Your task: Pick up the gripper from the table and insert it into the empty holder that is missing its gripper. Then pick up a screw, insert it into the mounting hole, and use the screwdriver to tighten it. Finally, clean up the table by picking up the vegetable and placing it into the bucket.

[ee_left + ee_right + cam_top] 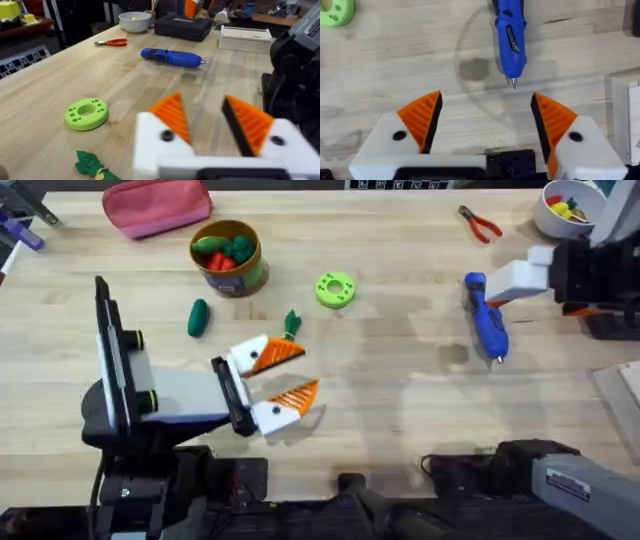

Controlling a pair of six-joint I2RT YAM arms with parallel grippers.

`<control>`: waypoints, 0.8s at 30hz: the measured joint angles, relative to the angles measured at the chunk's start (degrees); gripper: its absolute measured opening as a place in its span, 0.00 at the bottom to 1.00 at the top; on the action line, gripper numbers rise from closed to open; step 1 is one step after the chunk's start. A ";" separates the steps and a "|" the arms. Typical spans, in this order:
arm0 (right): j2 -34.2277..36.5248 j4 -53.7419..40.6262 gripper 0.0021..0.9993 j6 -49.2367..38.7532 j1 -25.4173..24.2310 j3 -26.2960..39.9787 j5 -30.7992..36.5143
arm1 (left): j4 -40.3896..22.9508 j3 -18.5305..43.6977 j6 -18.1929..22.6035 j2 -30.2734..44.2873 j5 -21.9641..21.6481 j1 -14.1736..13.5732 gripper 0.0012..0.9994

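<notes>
I judge the step in hand to be taking up the screwdriver [510, 35], which lies flat on the table [400, 410]. My right gripper [485, 100] faces its thin metal tip, fingers spread wide and holding nothing. To do it well I would move past the tip and close across the thick blue body, square to its length, since a pinch on the tip would let it swing. The white block on the black-framed hand, seen from overhead just beside the screwdriver's butt end, is part of my right gripper. My left gripper [285, 375] is well off to the screwdriver's other side, beyond the green ring [335, 290], also spread and empty. The bucket [228, 255] stands farther that way, with a green vegetable [198, 317] on the table near it. I cannot pick out the loose gripper or a screw. A label runs along the screwdriver's body, but I cannot read it.
</notes>
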 joint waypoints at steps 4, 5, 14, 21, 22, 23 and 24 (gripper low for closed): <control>0.00 0.43 0.99 0.00 0.00 -0.02 0.00 | 0.00 0.00 0.09 0.01 0.08 0.00 0.02; 0.00 0.79 0.99 0.00 0.00 -0.02 0.00 | 0.00 0.00 0.10 0.00 0.10 0.00 0.01; 0.00 1.22 0.99 0.00 -0.01 -0.01 0.00 | 0.00 0.00 0.08 0.00 0.10 0.00 0.01; 0.00 6.18 0.99 0.00 -2.35 -0.02 0.00 | 0.00 0.00 0.10 0.00 0.10 0.00 0.01; 0.02 7.44 0.99 0.00 -3.02 -0.02 0.00 | 0.00 0.00 0.10 0.00 0.10 0.00 0.01; 0.06 8.36 0.99 0.00 -3.63 -0.02 0.00 | 0.00 0.00 0.08 0.00 0.10 0.00 0.01; 0.14 8.84 0.99 0.00 -4.21 -0.02 0.00 | 0.00 0.00 0.09 0.00 0.10 0.00 0.01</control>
